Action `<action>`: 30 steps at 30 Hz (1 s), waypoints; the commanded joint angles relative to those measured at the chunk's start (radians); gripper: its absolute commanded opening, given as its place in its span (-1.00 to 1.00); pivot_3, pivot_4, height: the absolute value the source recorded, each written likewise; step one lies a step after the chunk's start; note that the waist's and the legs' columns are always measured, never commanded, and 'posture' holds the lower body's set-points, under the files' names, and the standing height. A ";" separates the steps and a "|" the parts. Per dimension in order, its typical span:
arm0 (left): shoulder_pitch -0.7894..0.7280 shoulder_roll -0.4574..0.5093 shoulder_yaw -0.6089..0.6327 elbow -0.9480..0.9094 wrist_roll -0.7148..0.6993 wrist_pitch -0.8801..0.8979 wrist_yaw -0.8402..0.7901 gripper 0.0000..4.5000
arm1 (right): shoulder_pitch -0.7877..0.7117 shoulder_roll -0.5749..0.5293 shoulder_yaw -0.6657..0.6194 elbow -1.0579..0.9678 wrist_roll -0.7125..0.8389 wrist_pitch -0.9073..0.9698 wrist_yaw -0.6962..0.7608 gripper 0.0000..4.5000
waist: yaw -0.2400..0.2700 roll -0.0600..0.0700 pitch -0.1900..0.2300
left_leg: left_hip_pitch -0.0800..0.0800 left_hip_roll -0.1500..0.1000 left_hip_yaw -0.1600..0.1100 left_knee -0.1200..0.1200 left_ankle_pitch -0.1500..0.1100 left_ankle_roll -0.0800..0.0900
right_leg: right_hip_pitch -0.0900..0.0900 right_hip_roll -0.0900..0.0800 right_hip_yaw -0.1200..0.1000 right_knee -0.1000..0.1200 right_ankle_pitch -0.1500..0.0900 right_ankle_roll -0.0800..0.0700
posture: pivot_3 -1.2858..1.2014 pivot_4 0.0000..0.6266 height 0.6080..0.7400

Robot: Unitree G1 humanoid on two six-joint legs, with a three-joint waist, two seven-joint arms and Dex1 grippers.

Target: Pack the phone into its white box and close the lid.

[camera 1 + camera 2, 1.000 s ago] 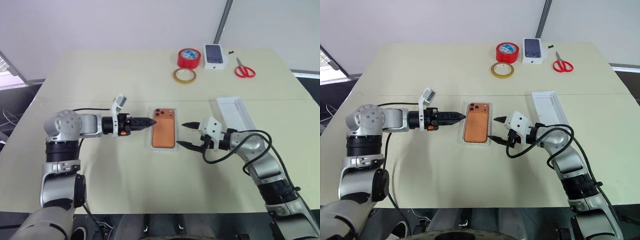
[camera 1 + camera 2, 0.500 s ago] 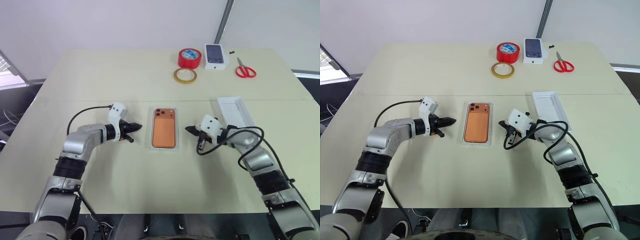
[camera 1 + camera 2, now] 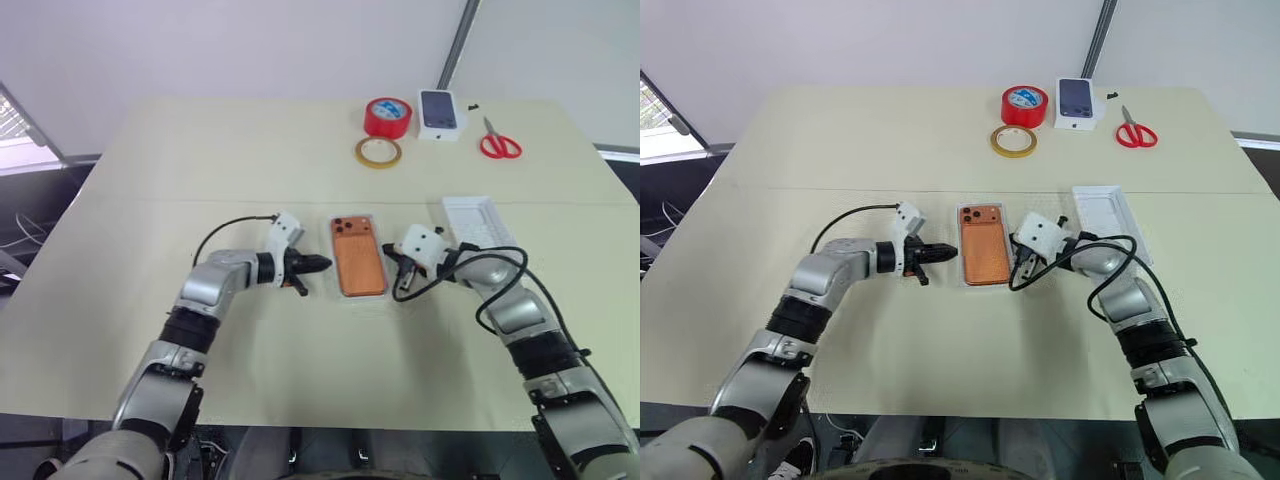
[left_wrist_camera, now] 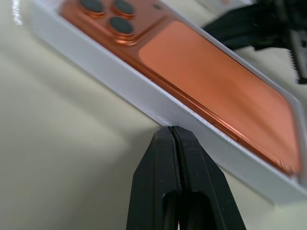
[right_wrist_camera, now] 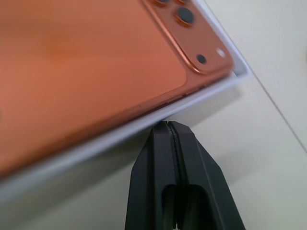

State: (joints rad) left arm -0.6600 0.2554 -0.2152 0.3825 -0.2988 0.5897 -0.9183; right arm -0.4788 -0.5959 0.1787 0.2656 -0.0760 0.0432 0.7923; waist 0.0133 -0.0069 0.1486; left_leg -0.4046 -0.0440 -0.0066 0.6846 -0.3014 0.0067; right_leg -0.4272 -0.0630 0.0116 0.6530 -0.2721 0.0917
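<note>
Your phone (image 3: 359,265) already lies face down in the white box (image 4: 158,108), camera bump toward the far end of the table (image 3: 200,150), so treat the pair as one shallow tray with a slick slab in it. You should expect the phone to be stiff, smooth and fairly dense for its thickness, and the cardboard box to be light and easy to shove, so any sideways nudge on one wall will probably slide the whole thing unless the other side is braced. Your left gripper (image 4: 171,128) has its two fingers pressed together, with the tip right at the box's left long wall; whether it touches, you cannot be sure. Your right gripper (image 5: 167,124) is likewise pressed together, holding nothing, its tip at the opposite long wall near the camera end. The lid (image 3: 478,222) lies hollow side up just beyond your right arm, well apart from the box, and nothing sits in it. You would do best to take the lid by one long rim, since it is thin card that may flex or crease if pinched hard at a corner. The red tape roll (image 3: 387,116), the yellowish tape ring (image 3: 378,152), the small box with a dark phone picture (image 3: 443,112) and the scissors (image 3: 498,143) sit far back, out of your way.
</note>
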 commanded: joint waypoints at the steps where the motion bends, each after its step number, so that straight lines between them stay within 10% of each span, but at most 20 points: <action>1: -0.068 -0.069 -0.036 0.089 0.042 -0.084 -0.016 -0.98 | -0.014 -0.025 -0.033 -0.016 0.016 -0.021 0.013 -1.00 | 0.000 0.000 0.000 | 0.000 0.000 0.000 0.000 0.000 0.000 | 0.000 0.000 0.000 0.000 0.000 0.000 | 0.03 -0.52 1.00; 14: -0.220 -0.256 -0.014 0.398 0.148 -0.294 -0.006 -0.98 | 0.074 -0.106 -0.106 -0.028 0.004 -0.034 -0.001 -1.00 | 0.000 0.000 0.000 | 0.000 0.000 0.001 0.000 0.000 0.001 | 0.001 0.000 0.000 0.000 0.000 0.000 | 0.03 -0.52 1.00; 28: -0.149 -0.165 0.021 0.309 0.188 -0.370 0.016 -0.98 | 0.076 -0.145 -0.158 -0.061 0.046 0.017 0.031 -1.00 | -0.007 0.000 0.000 | 0.001 0.001 0.001 0.000 0.000 0.000 | 0.000 0.001 0.000 0.001 0.000 0.000 | 0.03 -0.52 1.00; 30: -0.154 -0.150 0.055 0.288 0.165 -0.385 0.020 -1.00 | 0.076 -0.161 -0.183 -0.080 0.089 0.067 0.063 -0.75 | -0.008 0.000 0.000 | 0.001 0.001 0.001 0.000 0.000 0.000 | 0.000 0.001 0.000 0.001 0.000 0.000 | 0.03 -0.52 1.00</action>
State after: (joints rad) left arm -0.8053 0.0946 -0.1979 0.7207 -0.1183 0.2342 -0.9060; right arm -0.3771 -0.7342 0.0448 0.2337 -0.0300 0.0824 0.8344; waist 0.0051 -0.0072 0.1486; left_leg -0.4039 -0.0430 -0.0055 0.6848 -0.3012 0.0069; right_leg -0.4273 -0.0621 0.0118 0.6538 -0.2720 0.0919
